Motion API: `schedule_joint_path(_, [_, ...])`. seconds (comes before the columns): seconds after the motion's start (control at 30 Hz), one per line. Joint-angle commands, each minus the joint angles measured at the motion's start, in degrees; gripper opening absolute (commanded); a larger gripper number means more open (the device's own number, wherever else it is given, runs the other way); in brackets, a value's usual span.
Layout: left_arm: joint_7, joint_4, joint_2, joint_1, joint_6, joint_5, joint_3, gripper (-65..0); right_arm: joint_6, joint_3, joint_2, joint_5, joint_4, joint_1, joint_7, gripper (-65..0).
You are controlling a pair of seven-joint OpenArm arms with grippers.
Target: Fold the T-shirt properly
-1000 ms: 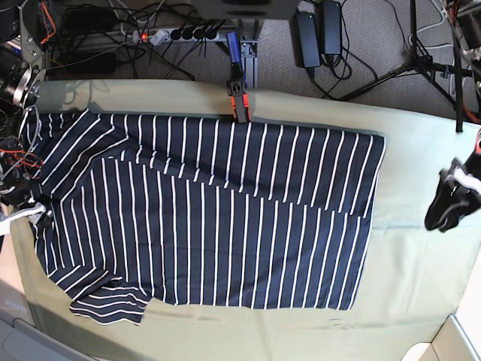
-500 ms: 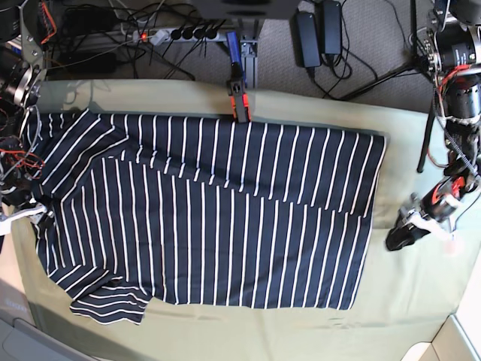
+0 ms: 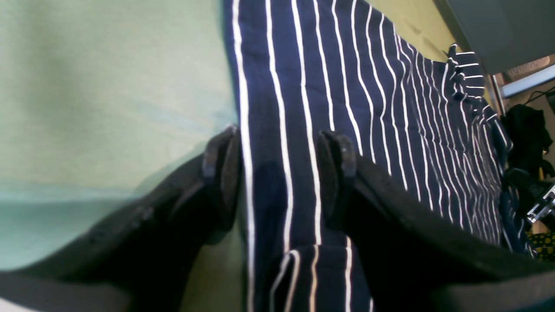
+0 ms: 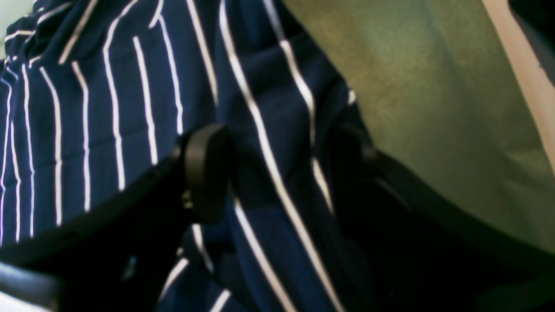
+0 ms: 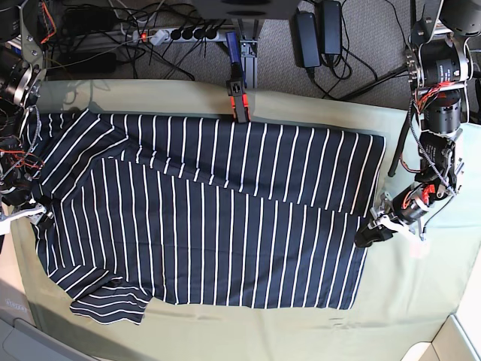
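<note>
The T-shirt (image 5: 210, 218), dark navy with thin white stripes, lies partly folded on the pale green cloth (image 5: 421, 301), with one sleeve at the front left. My left gripper (image 5: 368, 235) is at the shirt's right edge. In the left wrist view it (image 3: 279, 173) is open, its fingers (image 3: 221, 173) straddling the striped hem (image 3: 368, 86). My right gripper (image 5: 39, 212) is at the shirt's left edge. In the right wrist view it (image 4: 282, 173) is open, with bunched striped fabric (image 4: 108, 108) between its fingers (image 4: 208, 173).
An orange and black clamp (image 5: 239, 101) stands at the table's back edge, touching the shirt's far side. A power strip and cables (image 5: 173, 34) lie on the floor behind. A pale box corner (image 5: 458, 338) is at the front right.
My left arm has swung in from the far right and come down onto the shirt's right edge. The right arm and the shirt have stayed put.
</note>
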Motion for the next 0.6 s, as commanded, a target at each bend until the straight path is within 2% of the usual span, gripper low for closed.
schedule_joint_path(0.0, [0.0, 0.6, -0.3, -1.4, -0.7, -0.1, -0.1, -33.2, -2.4, 0.0, 0.6, 0.3, 0.3, 0.8, -1.4, -28.4])
schedule_joint_path(0.2, [0.2, 0.6, -0.2, -1.4, -0.7, -4.0, -0.1, -33.8, -2.3, 0.0, 0.6, 0.5, 0.3, 0.8, -1.4, -28.6])
schedule_joint_path(0.3, [1.4, 0.6, -0.2, -1.4, -0.7, -5.6, -0.1, -43.6, -2.2, 0.0, 0.6, 0.4, 0.3, 0.8, -1.4, -28.9])
schedule_joint_path(0.33, [2.0, 0.6, -0.2, -1.4, -0.7, -6.3, -0.1, -47.2, -2.2, 0.0, 0.6, 0.5, 0.3, 0.8, -1.4, -31.1])
schedule_joint_path(0.4, [2.8, 0.6, -0.2, -1.4, -0.7, -7.2, -0.1, -53.1, -2.2, 0.0, 0.6, 0.5, 0.3, 0.8, -1.4, -41.0])
schedule_joint_path(0.5, [2.8, 0.6, -0.2, -1.4, -0.7, -7.3, -0.1, -62.8, -2.2, 0.0, 0.6, 0.5, 0.3, 0.8, -1.4, -63.8])
schedule_joint_path(0.57, [2.7, 0.6, -0.2, -1.4, -0.7, -7.3, -0.1, -65.0, -2.2, 0.0, 0.6, 0.4, 0.3, 0.8, -1.4, -65.0])
